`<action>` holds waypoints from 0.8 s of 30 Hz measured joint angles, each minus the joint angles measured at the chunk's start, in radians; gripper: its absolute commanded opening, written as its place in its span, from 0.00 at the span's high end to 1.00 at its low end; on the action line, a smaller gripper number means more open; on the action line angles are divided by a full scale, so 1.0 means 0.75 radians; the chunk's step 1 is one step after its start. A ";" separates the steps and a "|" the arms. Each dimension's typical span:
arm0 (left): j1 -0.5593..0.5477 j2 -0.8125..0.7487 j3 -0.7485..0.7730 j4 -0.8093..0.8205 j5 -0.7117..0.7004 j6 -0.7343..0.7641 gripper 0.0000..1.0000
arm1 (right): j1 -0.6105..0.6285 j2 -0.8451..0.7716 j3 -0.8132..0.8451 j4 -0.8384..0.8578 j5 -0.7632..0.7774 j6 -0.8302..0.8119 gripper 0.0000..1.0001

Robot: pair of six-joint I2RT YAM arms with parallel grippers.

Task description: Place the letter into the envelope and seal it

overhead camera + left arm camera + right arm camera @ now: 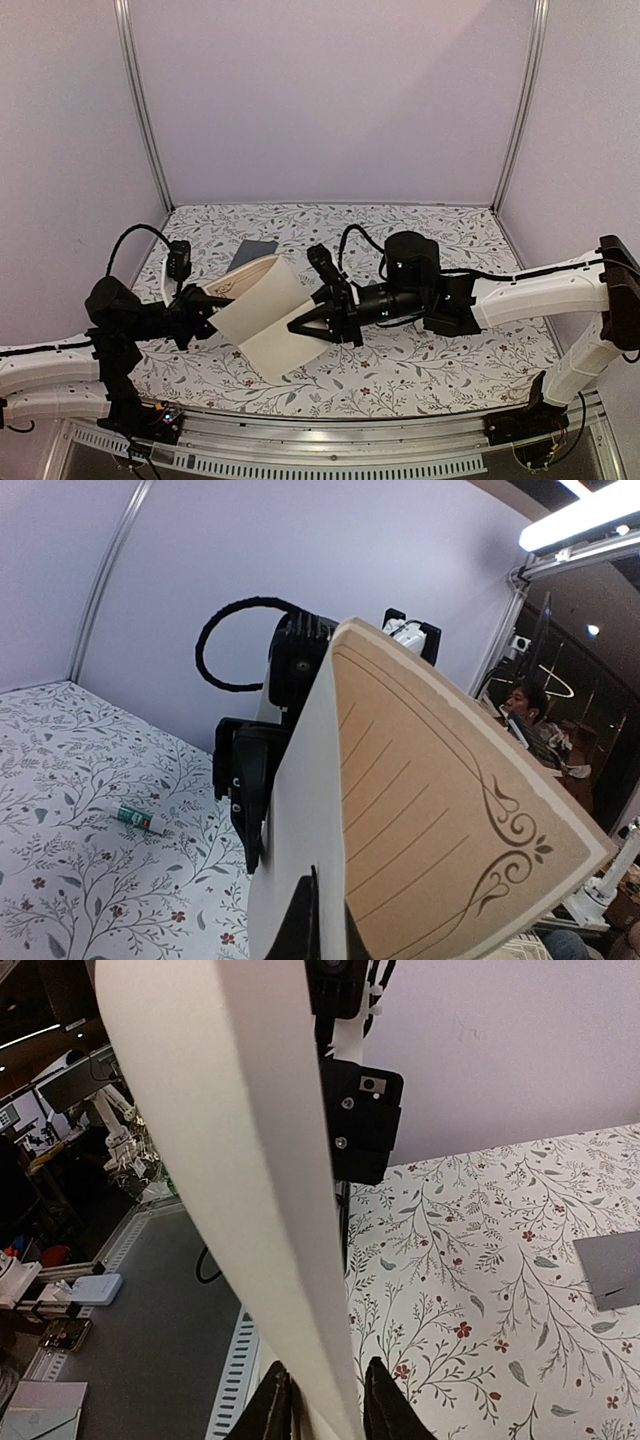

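Observation:
The letter [262, 318], a tan sheet with a dark ornate border, is held in the air above the tablecloth, bent into a curve between both grippers. My left gripper [207, 318] is shut on its left edge; the left wrist view shows the printed face [430, 780] rising from my gripper [330, 928]. My right gripper [306, 325] is closing on its right edge; the right wrist view shows the plain back [230, 1110] running up from my gripper [325, 1412]. The dark grey envelope [252, 252] lies flat behind the letter, also at the right edge of the right wrist view [610, 1270].
A small teal-white tube [135, 820] lies on the floral tablecloth [440, 355]. White walls with metal posts [140, 100] close the back and sides. The table's front rail [330, 455] runs along the near edge.

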 measured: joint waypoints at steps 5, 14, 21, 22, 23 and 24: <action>-0.002 0.008 0.000 0.002 -0.003 0.000 1.00 | 0.000 0.026 0.000 0.032 -0.022 0.031 0.81; -0.002 0.008 0.000 0.020 -0.009 0.001 1.00 | 0.000 0.033 -0.003 0.095 -0.059 0.081 0.96; -0.004 -0.009 0.000 0.018 -0.035 0.006 0.71 | 0.000 0.036 -0.008 0.115 -0.064 0.115 1.00; -0.005 -0.018 0.000 0.016 -0.039 0.017 0.66 | 0.000 0.036 -0.008 0.115 -0.064 0.123 1.00; -0.006 -0.031 0.000 0.014 -0.044 0.018 0.61 | 0.000 0.036 -0.009 0.115 -0.064 0.129 1.00; -0.007 -0.042 0.000 0.011 -0.049 0.026 0.57 | 0.000 0.036 -0.009 0.114 -0.064 0.134 1.00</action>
